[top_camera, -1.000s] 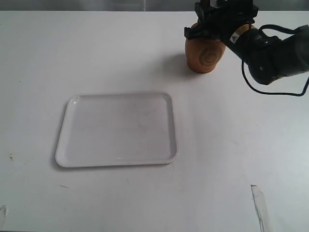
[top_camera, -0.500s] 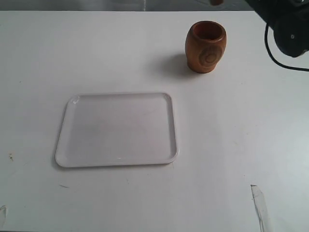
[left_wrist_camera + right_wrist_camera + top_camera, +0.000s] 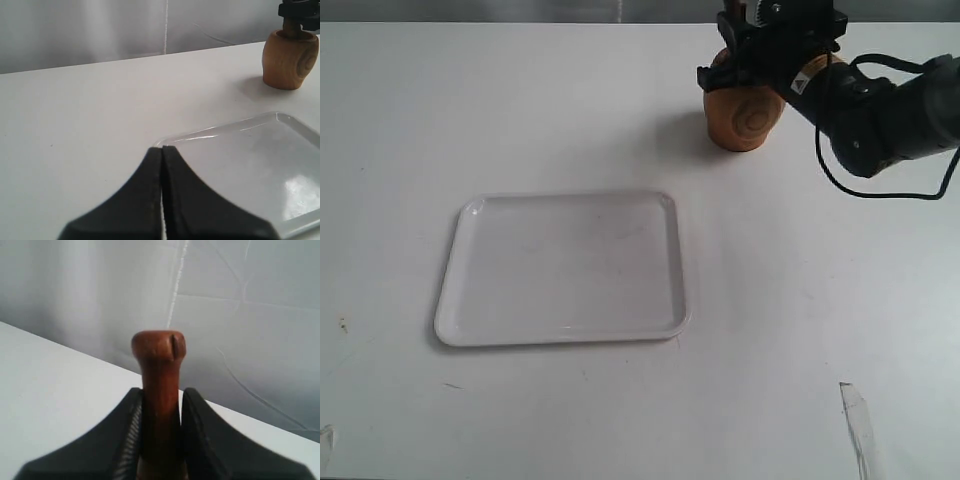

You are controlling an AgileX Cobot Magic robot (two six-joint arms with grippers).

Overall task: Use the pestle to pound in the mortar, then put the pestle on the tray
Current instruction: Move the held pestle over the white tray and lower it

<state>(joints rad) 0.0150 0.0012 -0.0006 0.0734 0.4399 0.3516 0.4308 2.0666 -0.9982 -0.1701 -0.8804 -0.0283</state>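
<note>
White worktop [image 3: 820,300] fills the scene, with a grey wall behind it. The mortar [image 3: 745,118] stands upright near the far edge. The right pincer [image 3: 161,400] sits right over the mortar and squeezes the thin handle of the pestle [image 3: 159,352]. The little knob pokes out past the fingers. The pestle goes down into the mortar. The tray [image 3: 565,197] lies flat, well apart from the mortar. The left pincer [image 3: 162,150] hangs well above the worktop by the tray, on the side away from the mortar, its two fingers pressed together.
</note>
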